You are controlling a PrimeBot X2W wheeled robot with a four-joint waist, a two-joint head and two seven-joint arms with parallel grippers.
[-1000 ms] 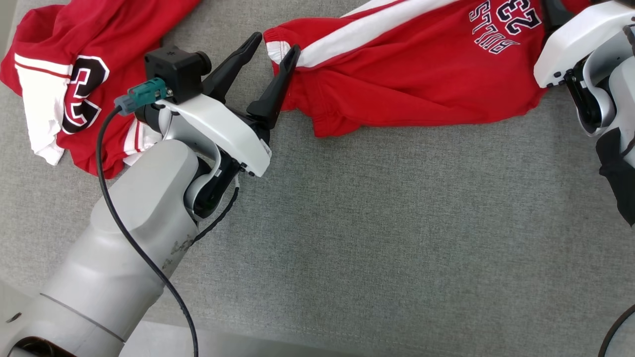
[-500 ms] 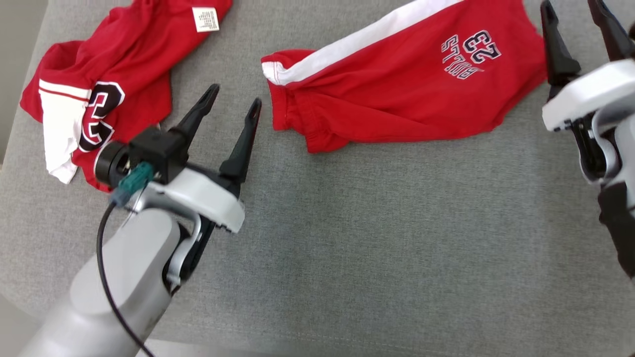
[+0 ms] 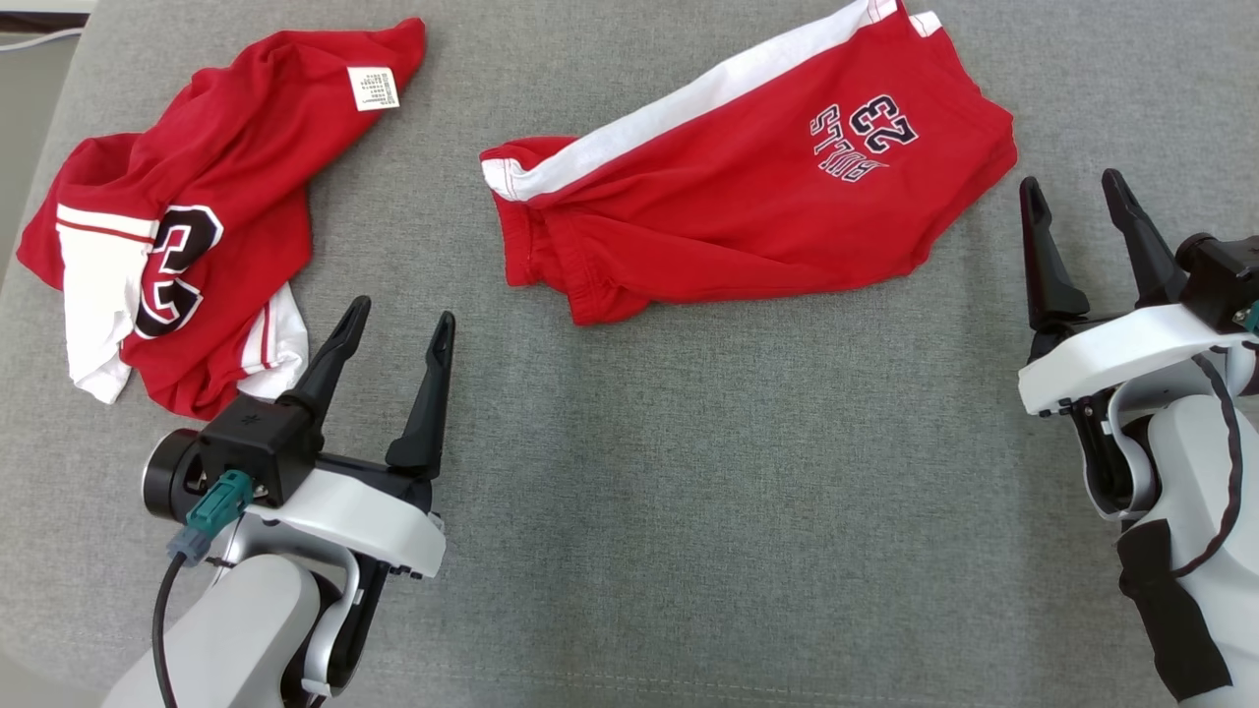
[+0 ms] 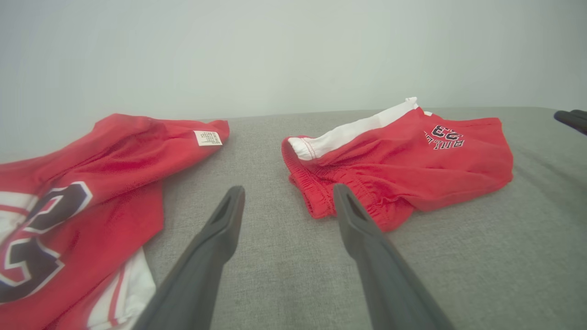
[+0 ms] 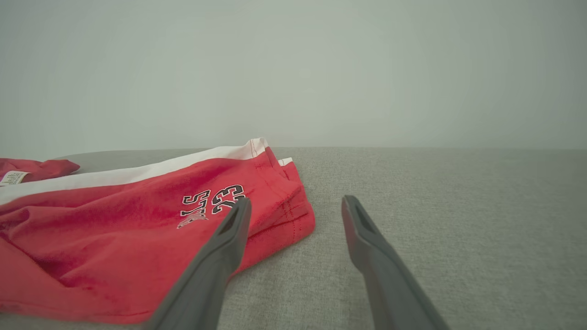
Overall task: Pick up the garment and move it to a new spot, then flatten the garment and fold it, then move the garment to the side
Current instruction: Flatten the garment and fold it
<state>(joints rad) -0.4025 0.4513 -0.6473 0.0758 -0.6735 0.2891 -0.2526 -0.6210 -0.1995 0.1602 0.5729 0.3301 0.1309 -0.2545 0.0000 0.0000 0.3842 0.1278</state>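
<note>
Head view: left gripper (image 3: 404,309) and right gripper (image 3: 1070,179) are retreating from red white-striped fabric shorts (image 3: 748,197), splayed wide, empty. Folding is probably coming next.

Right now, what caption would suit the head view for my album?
Red fabric shorts with a white side stripe and a crumpled red jersey on grey cloth, both jaws open.

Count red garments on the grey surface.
2. The red shorts lie top centre in the head view; the crumpled red jersey lies at far left. None looks hidden.
</note>
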